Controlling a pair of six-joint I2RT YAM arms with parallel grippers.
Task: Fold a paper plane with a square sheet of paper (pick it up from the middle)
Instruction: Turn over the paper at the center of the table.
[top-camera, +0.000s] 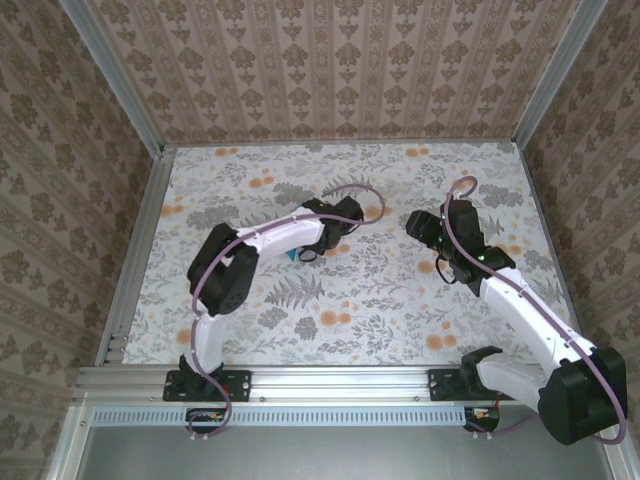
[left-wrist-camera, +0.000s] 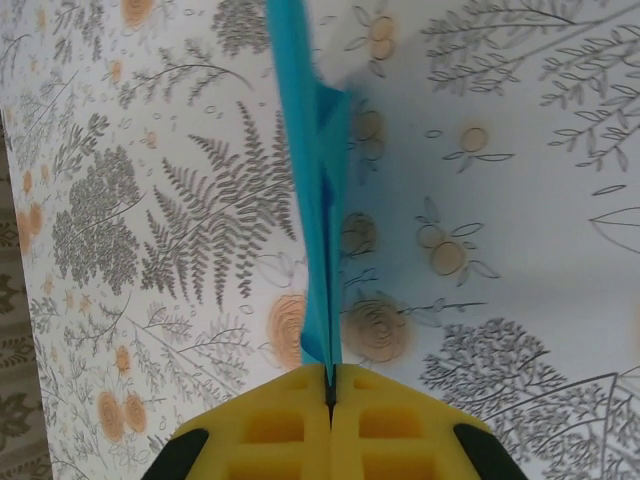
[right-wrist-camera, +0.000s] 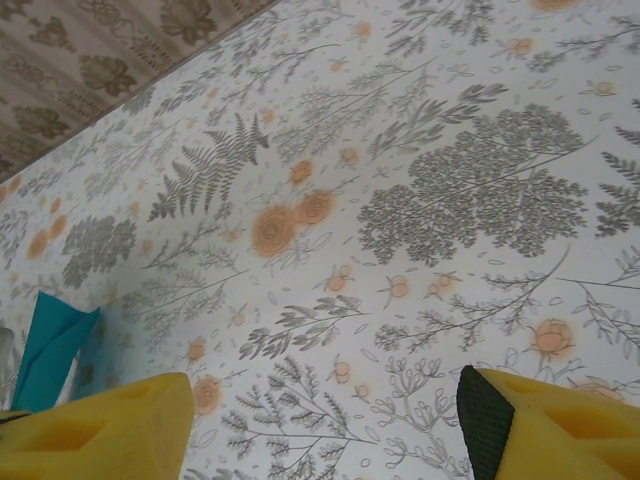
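— Where was the paper?
— Left of centre in the overhead view, the left gripper (top-camera: 305, 252) was clamped on the paper (left-wrist-camera: 316, 200). It was folded thin and ran edge-on up the middle of that wrist's view.
— And the right gripper?
— Right of centre, the right gripper (right-wrist-camera: 325, 425) gaped wide, holding nothing.
— Which step?
— Late folding, I'd judge. Next, the right jaws needed to reach over and pinch a flap.

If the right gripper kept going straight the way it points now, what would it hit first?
Most likely the floral table top: the right gripper, fingers open, angles down at bare pattern. The folded teal paper sits left of that line, though depth is hard to judge.
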